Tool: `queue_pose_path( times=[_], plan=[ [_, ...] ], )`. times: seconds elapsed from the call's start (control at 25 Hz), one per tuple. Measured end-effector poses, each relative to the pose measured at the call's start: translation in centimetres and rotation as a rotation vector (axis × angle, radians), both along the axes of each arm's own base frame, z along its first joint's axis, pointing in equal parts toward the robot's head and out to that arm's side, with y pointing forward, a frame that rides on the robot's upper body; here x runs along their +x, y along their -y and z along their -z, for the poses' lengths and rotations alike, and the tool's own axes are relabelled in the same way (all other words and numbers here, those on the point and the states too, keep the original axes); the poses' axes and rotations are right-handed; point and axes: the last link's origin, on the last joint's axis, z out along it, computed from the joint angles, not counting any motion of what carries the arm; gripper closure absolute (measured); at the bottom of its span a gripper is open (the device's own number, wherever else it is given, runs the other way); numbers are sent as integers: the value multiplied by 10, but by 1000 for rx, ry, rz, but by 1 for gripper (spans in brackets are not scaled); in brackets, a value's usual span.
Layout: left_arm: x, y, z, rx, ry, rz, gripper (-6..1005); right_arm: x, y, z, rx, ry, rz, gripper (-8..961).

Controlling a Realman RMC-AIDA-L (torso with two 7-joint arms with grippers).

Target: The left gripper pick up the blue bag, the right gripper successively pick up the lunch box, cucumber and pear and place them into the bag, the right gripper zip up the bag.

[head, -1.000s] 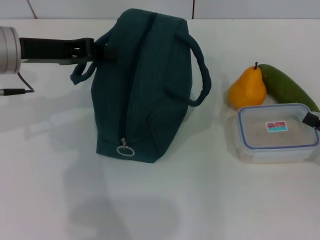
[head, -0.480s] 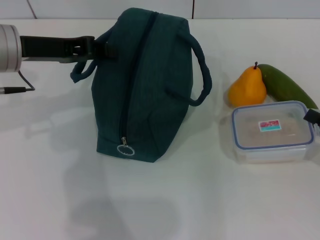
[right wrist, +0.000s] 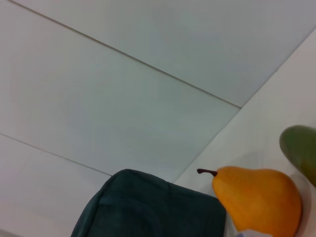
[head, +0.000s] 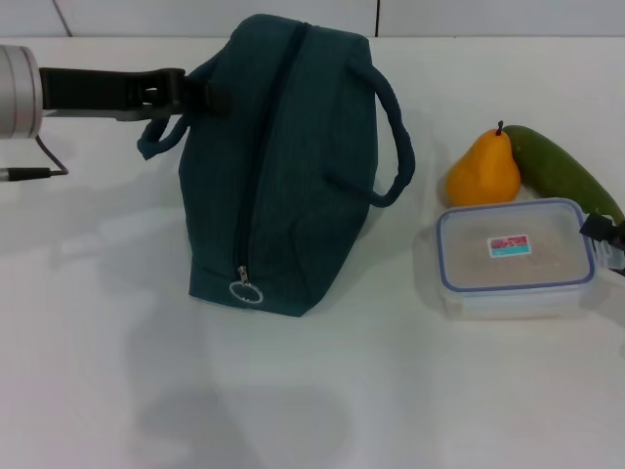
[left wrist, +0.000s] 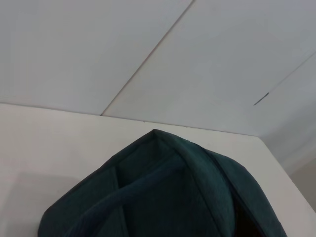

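Gripping the left loop handle of the blue bag [head: 283, 166], the left gripper [head: 186, 93] props it upright on the bench [head: 107, 322], its zip line running away from the robot. The right gripper [head: 607, 234] meets the outer end of the lunch box [head: 515, 257]; whether its fingers are clenched I cannot tell. The bag lies to that gripper's left, with pear [head: 484, 172] and cucumber [head: 562, 174] just behind the box.

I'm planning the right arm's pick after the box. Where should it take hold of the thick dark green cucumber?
Probably the thick dark green cucumber's far, upper half, from above, fingers across its width. It lies slanted on the white table; the orange-yellow pear crowds its left side, and the clear blue-rimmed lunch box covers its near end.
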Motion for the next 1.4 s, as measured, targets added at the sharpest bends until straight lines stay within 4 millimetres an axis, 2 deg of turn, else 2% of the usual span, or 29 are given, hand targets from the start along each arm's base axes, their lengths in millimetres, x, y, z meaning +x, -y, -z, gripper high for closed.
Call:
queue_pose_path(
  times=[1.32,1.4],
  plan=[
    [0,1,2,1,1,20,953,-15,-2,12,-117,-109,19,415],
    [0,1,2,1,0,23,953,-15,-2,14,-117,-109,23,502]
  ],
)
